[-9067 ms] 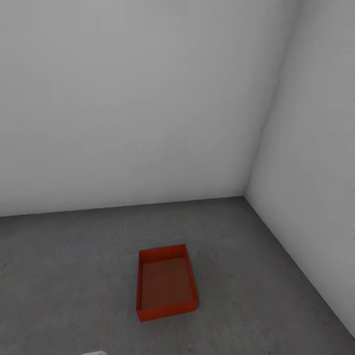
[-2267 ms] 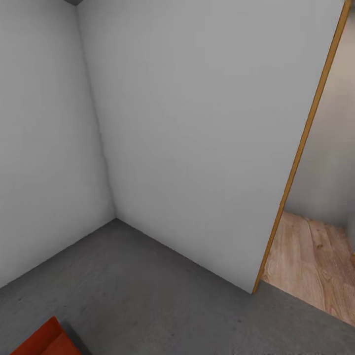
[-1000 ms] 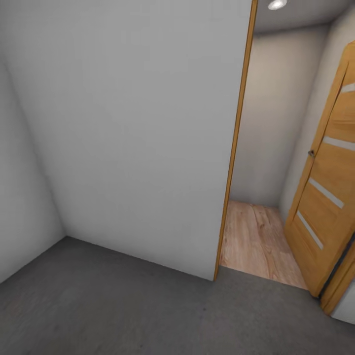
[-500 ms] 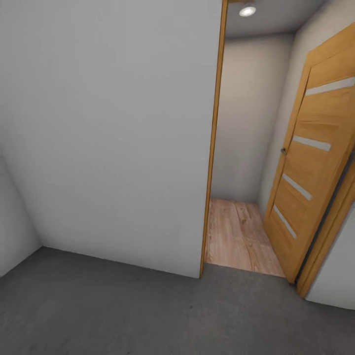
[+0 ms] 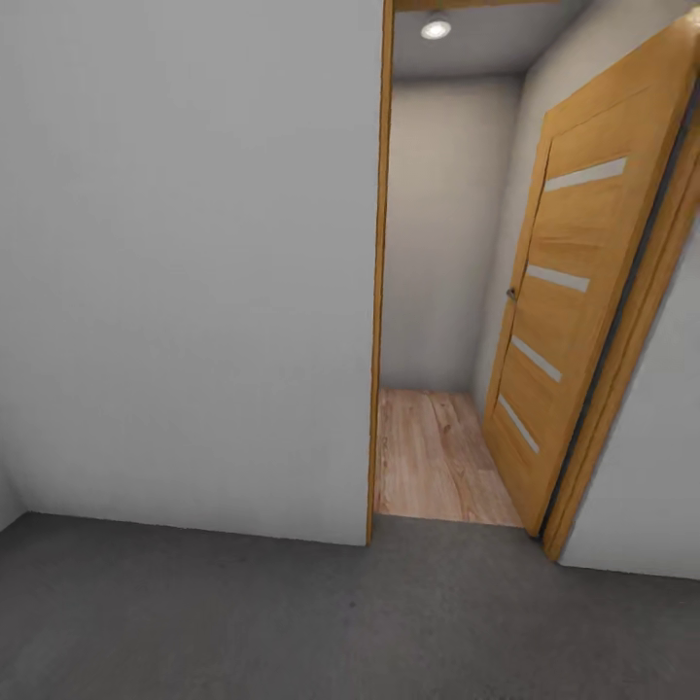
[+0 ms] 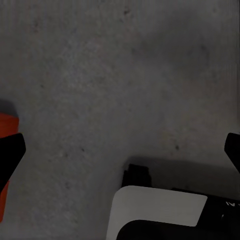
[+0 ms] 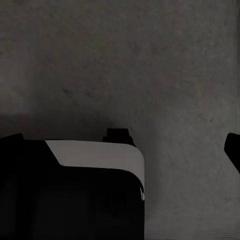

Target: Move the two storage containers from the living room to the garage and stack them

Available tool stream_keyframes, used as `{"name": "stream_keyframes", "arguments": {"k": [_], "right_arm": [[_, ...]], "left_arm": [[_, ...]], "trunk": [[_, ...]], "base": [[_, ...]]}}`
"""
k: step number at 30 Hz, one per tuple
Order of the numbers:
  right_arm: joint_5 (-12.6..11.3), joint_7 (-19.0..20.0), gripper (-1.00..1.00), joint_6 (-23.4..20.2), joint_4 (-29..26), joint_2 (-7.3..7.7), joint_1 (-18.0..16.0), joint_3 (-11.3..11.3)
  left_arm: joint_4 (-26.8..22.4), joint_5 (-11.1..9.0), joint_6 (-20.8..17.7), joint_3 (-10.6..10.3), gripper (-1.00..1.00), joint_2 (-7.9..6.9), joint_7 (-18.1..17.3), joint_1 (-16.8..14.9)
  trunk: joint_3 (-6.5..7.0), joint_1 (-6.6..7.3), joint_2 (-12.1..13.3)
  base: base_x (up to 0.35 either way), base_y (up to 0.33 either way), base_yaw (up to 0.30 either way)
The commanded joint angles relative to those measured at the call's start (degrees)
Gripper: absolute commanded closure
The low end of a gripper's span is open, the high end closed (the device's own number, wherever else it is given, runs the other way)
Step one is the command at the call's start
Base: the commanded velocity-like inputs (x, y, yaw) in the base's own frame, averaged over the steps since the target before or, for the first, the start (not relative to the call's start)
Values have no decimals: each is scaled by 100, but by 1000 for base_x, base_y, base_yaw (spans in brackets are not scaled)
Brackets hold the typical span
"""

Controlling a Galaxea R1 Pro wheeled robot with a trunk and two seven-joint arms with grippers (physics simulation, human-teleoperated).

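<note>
Room: garage corner seen from the head view, plain white wall [image 5: 185, 272] filling the left half, a second strip of white wall at far right
Floor: dark grey mottled concrete floor [image 5: 321, 622] across the whole bottom, running up to the wall base and to the doorway threshold
Doorway: opening right of the white wall, edged by a thin wood frame [image 5: 381, 272]; beyond it a short passage with pale walls
Door: wood-panelled door [image 5: 574, 311] swung open, standing at the doorway's right side, four pale horizontal inlays down its face, small handle on its far edge
Passage flooring: light wood planks [image 5: 437, 457] starting at the threshold where the grey floor ends
Ceiling light: one recessed ceiling light [image 5: 436, 29] lit above the passage
Robot body: white and black parts of the robot base [image 6: 160, 210] below the left wrist camera; the same kind of shape in the right wrist view
Left gripper: left gripper [image 6: 120, 150] pointed down at the grey floor, dark fingertips [image 6: 10, 155] at opposite edges of the left wrist view, spread wide, nothing between them
Right gripper: right gripper [image 7: 120, 145] likewise facing bare floor, tips far apart at the view's edges, holding nothing
Container: a sliver of one red-orange storage container [image 6: 6, 165] at the edge of the left wrist view, on the grey floor, partly behind the fingertip; contact with it cannot be told
</note>
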State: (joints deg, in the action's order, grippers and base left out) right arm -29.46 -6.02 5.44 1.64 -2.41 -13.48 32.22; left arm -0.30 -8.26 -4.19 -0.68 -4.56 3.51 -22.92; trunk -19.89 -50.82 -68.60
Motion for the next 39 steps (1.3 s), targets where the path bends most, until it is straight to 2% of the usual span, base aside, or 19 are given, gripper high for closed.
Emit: {"name": "stream_keyframes", "arguments": {"k": [1, 39], "right_arm": [[-51, -4, -100, 28, 19, -5, -8, 48], [-51, -4, -100, 28, 16, 2, -6, 48]], "left_arm": [[-3, -53, -21, -11, -100, -1, 10, -2], [-4, -53, -21, -11, -100, -1, 10, -2]], "trunk": [[-6, 0, -4], [-6, 0, -4]], "base": [[0, 0, -242], [0, 0, -242]]}}
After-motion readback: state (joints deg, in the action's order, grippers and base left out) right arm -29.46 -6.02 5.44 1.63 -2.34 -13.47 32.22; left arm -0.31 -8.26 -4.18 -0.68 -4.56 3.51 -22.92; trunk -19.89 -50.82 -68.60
